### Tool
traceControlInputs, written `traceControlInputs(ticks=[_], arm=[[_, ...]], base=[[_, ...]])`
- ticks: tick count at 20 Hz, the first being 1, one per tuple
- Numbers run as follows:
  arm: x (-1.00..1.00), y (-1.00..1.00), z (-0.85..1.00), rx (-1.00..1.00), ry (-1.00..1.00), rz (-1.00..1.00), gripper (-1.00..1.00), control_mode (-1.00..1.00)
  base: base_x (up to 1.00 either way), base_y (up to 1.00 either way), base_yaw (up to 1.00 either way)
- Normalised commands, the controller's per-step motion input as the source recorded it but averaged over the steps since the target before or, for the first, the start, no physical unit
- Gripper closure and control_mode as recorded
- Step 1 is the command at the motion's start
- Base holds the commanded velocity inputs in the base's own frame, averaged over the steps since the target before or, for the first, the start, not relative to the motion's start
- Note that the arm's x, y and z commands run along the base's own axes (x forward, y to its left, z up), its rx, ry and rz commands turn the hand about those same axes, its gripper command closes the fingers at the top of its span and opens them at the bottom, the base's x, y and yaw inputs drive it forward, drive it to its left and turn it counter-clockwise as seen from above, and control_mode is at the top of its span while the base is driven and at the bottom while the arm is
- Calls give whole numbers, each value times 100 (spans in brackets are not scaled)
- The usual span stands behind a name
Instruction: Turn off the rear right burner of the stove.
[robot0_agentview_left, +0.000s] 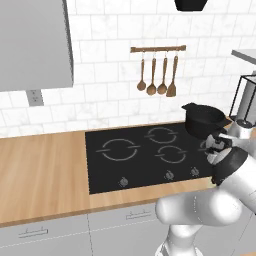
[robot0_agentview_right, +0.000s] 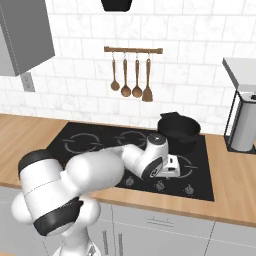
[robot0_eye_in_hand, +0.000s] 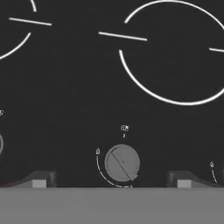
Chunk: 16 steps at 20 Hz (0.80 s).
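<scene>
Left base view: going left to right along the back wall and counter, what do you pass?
Grey cabinet → wall outlet → hanging wooden utensils → black pot on the stove → black wire rack.

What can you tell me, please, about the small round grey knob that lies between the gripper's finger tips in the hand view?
The small round grey knob is a flat disc with a dark line slanting across its face. It sits in the wide black glass cooktop, near a large white broken-ring burner marking. A thin white arc curves around its lower left side, with tiny symbols beside and above it. The gripper stands open, its dark finger tips either side of the knob, not touching it.
</scene>
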Motion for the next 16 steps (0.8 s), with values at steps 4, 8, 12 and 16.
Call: traceControlInputs(ticks=[4, 8, 12, 16], arm=[[33, -15, -29, 0, 8, 10, -100, -100], [15, -3, -12, 0, 6, 5, -100, -100], [0, -18, -26, 0, 1, 7, -100, -100], [-4, -21, -27, 0, 0, 9, -100, -100]], base=[[0, 0, 0], [0, 0, 0], [0, 0, 0], [0, 0, 0]])
